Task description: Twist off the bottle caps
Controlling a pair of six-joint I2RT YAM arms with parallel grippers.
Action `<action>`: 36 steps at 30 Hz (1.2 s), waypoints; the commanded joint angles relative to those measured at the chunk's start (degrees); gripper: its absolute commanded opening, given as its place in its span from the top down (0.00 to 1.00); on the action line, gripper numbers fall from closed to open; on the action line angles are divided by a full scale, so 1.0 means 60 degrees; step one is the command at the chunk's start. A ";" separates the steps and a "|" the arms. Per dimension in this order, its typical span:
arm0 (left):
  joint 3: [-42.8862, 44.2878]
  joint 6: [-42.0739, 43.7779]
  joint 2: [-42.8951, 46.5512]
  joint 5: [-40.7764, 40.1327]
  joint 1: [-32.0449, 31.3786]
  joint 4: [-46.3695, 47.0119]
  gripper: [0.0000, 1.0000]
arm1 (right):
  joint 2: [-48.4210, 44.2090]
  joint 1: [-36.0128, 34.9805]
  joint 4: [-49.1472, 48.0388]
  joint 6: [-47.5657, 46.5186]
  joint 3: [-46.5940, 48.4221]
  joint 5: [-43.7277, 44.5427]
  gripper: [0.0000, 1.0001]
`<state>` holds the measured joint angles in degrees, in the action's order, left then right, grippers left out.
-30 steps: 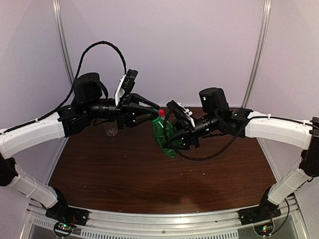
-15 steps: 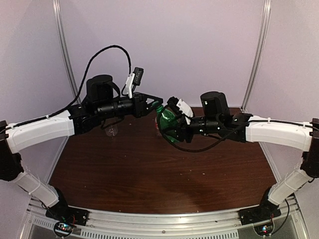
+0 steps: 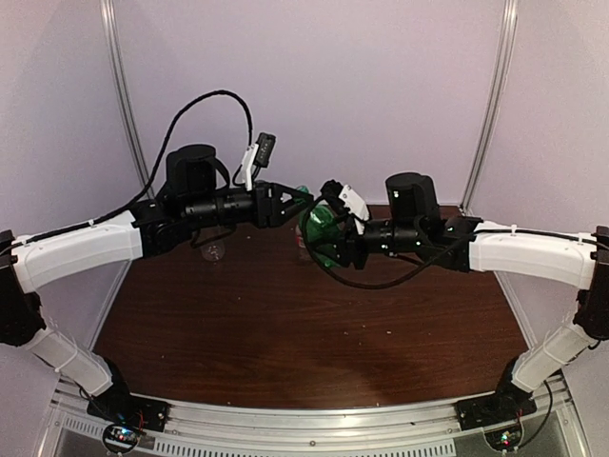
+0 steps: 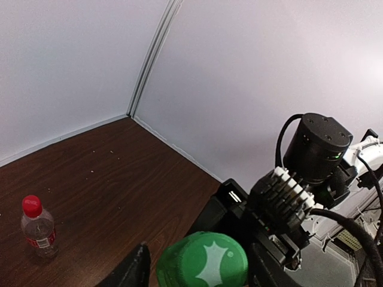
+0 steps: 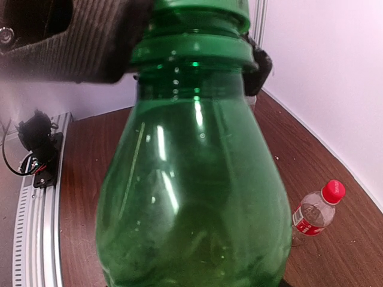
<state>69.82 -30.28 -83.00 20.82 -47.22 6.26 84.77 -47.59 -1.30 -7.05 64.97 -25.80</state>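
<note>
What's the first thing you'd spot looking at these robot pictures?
A green bottle held up in the air above the brown table by the right gripper. The left gripper opens around its green cap from the other side. Toward the table's middle, a tiny bottle with a red cap stands alone.

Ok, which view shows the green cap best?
Left wrist: the green cap faces the lens, its top nearly whole. Right wrist catches only its lower rim above the green bottle; top external shows a tiny sliver.
</note>
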 commanded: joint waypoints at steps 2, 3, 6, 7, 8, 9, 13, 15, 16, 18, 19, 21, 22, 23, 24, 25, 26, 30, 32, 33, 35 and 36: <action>-0.0445 0.0300 0.0558 0.1320 0.0403 0.0958 0.37 | -0.0268 0.0051 -0.0051 0.0061 -0.0169 -0.0816 0.58; -0.0471 0.0431 0.0611 0.1566 0.0460 0.0986 0.35 | -0.0284 0.0064 -0.0009 0.0050 -0.0178 -0.0966 0.57; -0.0515 0.0863 0.0778 0.2324 0.0605 0.0988 0.29 | -0.0301 0.0066 0.0146 -0.0089 -0.0125 -0.1665 0.57; -0.0526 0.1003 0.0844 0.2522 0.0643 0.0979 0.27 | -0.0290 0.0079 0.0146 -0.0133 -0.0097 -0.2076 0.57; -0.0543 0.1165 0.0898 0.2754 0.0668 0.0987 0.26 | -0.0286 0.0080 0.0334 -0.0177 -0.0073 -0.2424 0.57; -0.0568 0.1323 0.0954 0.2977 0.0684 0.1030 0.25 | -0.0275 0.0081 0.0389 -0.0186 -0.0063 -0.2775 0.57; -0.0677 0.1834 0.1113 0.3837 0.0693 0.1255 0.23 | -0.0127 0.0082 0.0534 -0.0190 0.0133 -0.4335 0.57; -0.0712 0.1955 0.1133 0.4276 0.0693 0.1416 0.22 | 0.0005 0.0081 0.0709 -0.0192 0.0330 -0.5016 0.56; -0.0710 0.1976 0.1119 0.4517 0.0693 0.1478 0.22 | 0.0060 0.0081 0.0776 -0.0175 0.0410 -0.5296 0.56; -0.0709 0.2014 0.1053 0.5027 0.0697 0.1621 0.23 | 0.0142 0.0082 0.0800 -0.0138 0.0534 -0.5771 0.56; -0.0696 0.2012 0.1002 0.5263 0.0693 0.1702 0.23 | 0.0172 0.0094 0.0753 -0.0081 0.0563 -0.5949 0.56; -0.0685 0.1985 0.0914 0.5631 0.0693 0.1827 0.25 | 0.0222 0.0095 0.0644 0.0033 0.0614 -0.6316 0.56; -0.0682 0.1954 0.0851 0.5781 0.0693 0.1886 0.26 | 0.0257 0.0103 0.0602 0.0087 0.0642 -0.6495 0.56; -0.0688 0.1912 0.0800 0.5928 0.0700 0.1957 0.27 | 0.0287 0.0109 0.0585 0.0138 0.0673 -0.6638 0.56; -0.0694 0.1881 0.0753 0.6069 0.0694 0.2014 0.28 | 0.0317 0.0110 0.0570 0.0168 0.0704 -0.6737 0.56; -0.0702 0.1826 0.0721 0.6162 0.0700 0.2085 0.28 | 0.0348 0.0110 0.0569 0.0188 0.0737 -0.6820 0.56; -0.0716 0.1764 0.0683 0.6250 0.0694 0.2153 0.29 | 0.0370 0.0121 0.0574 0.0202 0.0756 -0.6877 0.56; -0.0792 0.1536 0.0586 0.6431 0.0696 0.2471 0.35 | 0.0457 0.0138 0.0463 0.0311 0.0759 -0.7067 0.56; -0.0833 0.1491 0.0552 0.6495 0.0693 0.2549 0.39 | 0.0504 0.0139 0.0360 0.0382 0.0759 -0.7162 0.56; -0.0847 0.1464 0.0537 0.6536 0.0693 0.2584 0.40 | 0.0516 0.0152 0.0330 0.0417 0.0759 -0.7192 0.56; -0.0904 0.1384 0.0533 0.6610 0.0678 0.2709 0.44 | 0.0533 0.0154 0.0269 0.0462 0.0759 -0.7248 0.56; -0.0933 0.1347 0.0533 0.6629 0.0678 0.2765 0.45 | 0.0542 0.0178 0.0249 0.0478 0.0759 -0.7278 0.56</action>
<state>65.06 -20.93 -79.37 58.04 -43.44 18.20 87.48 -47.05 2.72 -5.50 68.01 -66.59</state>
